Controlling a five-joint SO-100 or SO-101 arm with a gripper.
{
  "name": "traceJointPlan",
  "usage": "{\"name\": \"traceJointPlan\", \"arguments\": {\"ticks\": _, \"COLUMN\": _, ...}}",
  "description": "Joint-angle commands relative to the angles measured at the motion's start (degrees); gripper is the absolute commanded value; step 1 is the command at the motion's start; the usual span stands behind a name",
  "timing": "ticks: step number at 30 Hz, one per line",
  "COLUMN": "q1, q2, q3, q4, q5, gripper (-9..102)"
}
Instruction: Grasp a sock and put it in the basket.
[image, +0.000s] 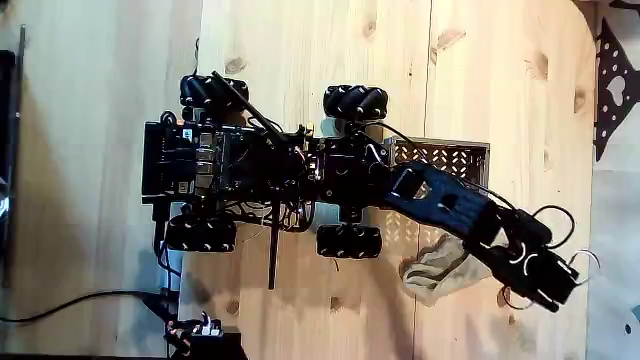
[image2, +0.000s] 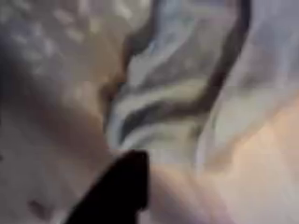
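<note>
Beige-grey sock (image: 436, 268), black arm (image: 450, 205)

No readable text, label, brand, number or sign anywhere, neither in the fixed view nor in the blurred wrist view.

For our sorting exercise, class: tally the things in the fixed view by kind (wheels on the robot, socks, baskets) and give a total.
Wheels: 4, e.g.
Sock: 1
Basket: 1
Total: 6
</note>
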Motion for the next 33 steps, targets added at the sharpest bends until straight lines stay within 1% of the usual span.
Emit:
{"name": "traceJointPlan", "arguments": {"ticks": 1, "q1": -0.35, "q2": -5.80, "q3": -3.96, "q4": -0.88, "q5": -1.23, "gripper": 39}}
{"name": "traceJointPlan", "arguments": {"ticks": 4, "q1": -1.05, "q2": -11.87, "q3": -5.71, "q4": -2.99, "q5": -2.02, "gripper": 46}}
{"name": "traceJointPlan", "arguments": {"ticks": 9, "q1": -1.93, "q2": -23.38, "q3": -15.29, "q4": -4.04, "q5": -4.83, "gripper": 49}}
{"name": "traceJointPlan", "arguments": {"ticks": 13, "q1": -2.81, "q2": -28.65, "q3": -20.21, "q4": -4.13, "q5": -9.67, "gripper": 52}}
{"name": "traceJointPlan", "arguments": {"ticks": 19, "q1": -3.43, "q2": -37.88, "q3": -28.92, "q4": -5.10, "q5": -12.83, "gripper": 52}}
{"name": "traceJointPlan", "arguments": {"ticks": 20, "q1": -3.43, "q2": -39.11, "q3": -29.53, "q4": -5.36, "q5": -14.68, "gripper": 47}}
{"name": "traceJointPlan", "arguments": {"ticks": 22, "q1": -3.43, "q2": -40.34, "q3": -30.67, "q4": -5.89, "q5": -16.00, "gripper": 28}}
{"name": "traceJointPlan", "arguments": {"ticks": 23, "q1": -3.43, "q2": -40.25, "q3": -30.67, "q4": -5.63, "q5": -16.96, "gripper": 15}}
{"name": "traceJointPlan", "arguments": {"ticks": 24, "q1": -3.52, "q2": -39.73, "q3": -30.67, "q4": -5.10, "q5": -17.05, "gripper": 6}}
{"name": "traceJointPlan", "arguments": {"ticks": 26, "q1": -3.78, "q2": -37.79, "q3": -30.67, "q4": -2.55, "q5": -17.05, "gripper": 5}}
{"name": "traceJointPlan", "arguments": {"ticks": 28, "q1": -4.75, "q2": -35.07, "q3": -30.67, "q4": 0.26, "q5": -16.52, "gripper": 0}}
{"name": "traceJointPlan", "arguments": {"ticks": 33, "q1": -7.82, "q2": -27.33, "q3": -30.67, "q4": 7.12, "q5": -14.50, "gripper": 0}}
